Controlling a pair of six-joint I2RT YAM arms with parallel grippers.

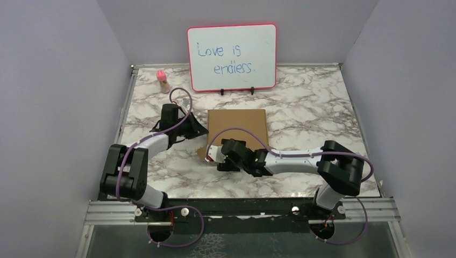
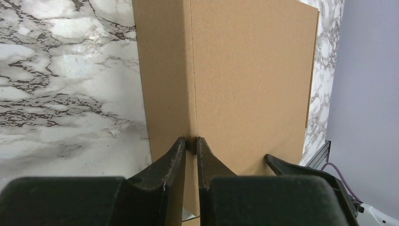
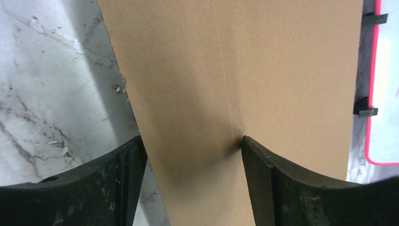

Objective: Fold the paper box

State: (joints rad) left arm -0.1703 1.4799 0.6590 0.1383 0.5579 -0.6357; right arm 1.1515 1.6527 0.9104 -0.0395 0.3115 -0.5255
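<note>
The paper box (image 1: pixel 239 124) is a plain brown cardboard piece lying in the middle of the marble table. My left gripper (image 1: pixel 201 130) is at its left side. In the left wrist view the left gripper (image 2: pixel 191 141) has its fingers drawn close together, pinching a raised fold of the paper box (image 2: pixel 249 70) along a crease. My right gripper (image 1: pixel 214 154) is at the box's near edge. In the right wrist view the right gripper (image 3: pixel 192 140) stands wide open astride a tilted cardboard panel (image 3: pixel 235 70), with its right fingertip (image 3: pixel 249 146) touching the panel.
A red-framed whiteboard (image 1: pixel 232 57) with handwriting stands at the back of the table, and its edge (image 3: pixel 383 94) shows in the right wrist view. A small pink-capped bottle (image 1: pixel 162 80) stands at the back left. Lilac walls enclose the table on three sides.
</note>
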